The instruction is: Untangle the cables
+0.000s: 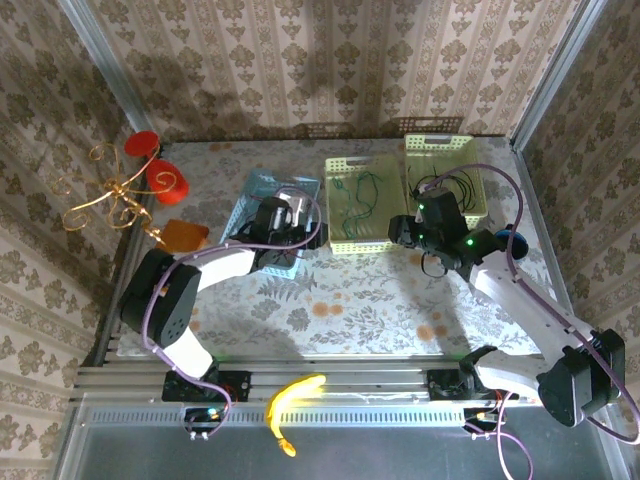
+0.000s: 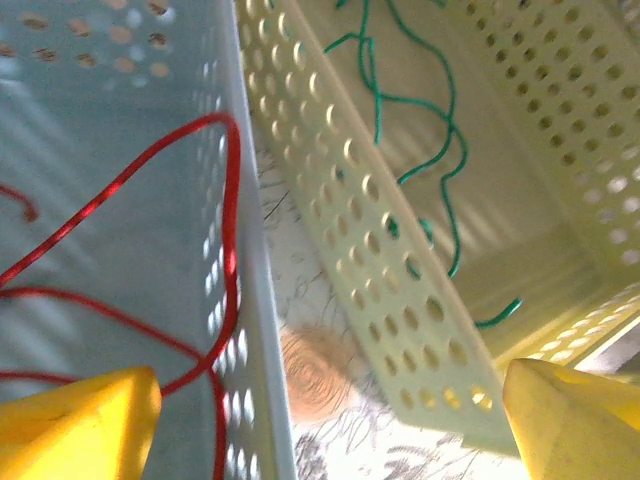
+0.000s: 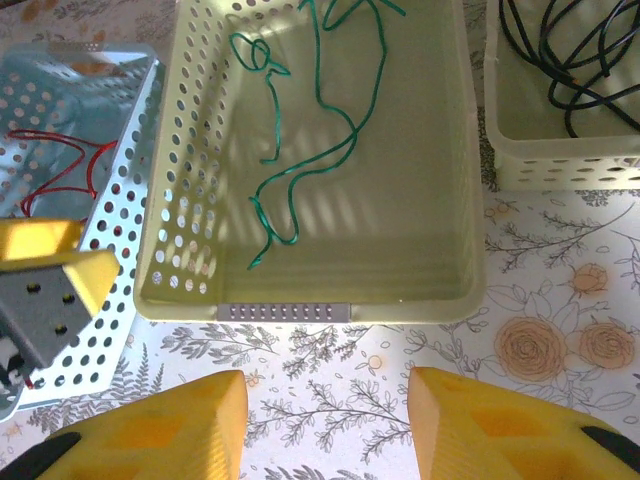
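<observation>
Left tool (image 2: 325, 400) hovering spread over red cable (image 2: 120, 190); right tool (image 3: 328, 420) hovering spread, empty, facing green cable (image 3: 320, 150) in basket (image 3: 300, 310).

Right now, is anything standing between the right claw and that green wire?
Yes: the near wall of the yellow-green basket. The right gripper, jaws apart and empty, is just in front of it; the green cable lies on the basket floor behind. The basket has no lid, so from above nothing visible blocks it.
</observation>
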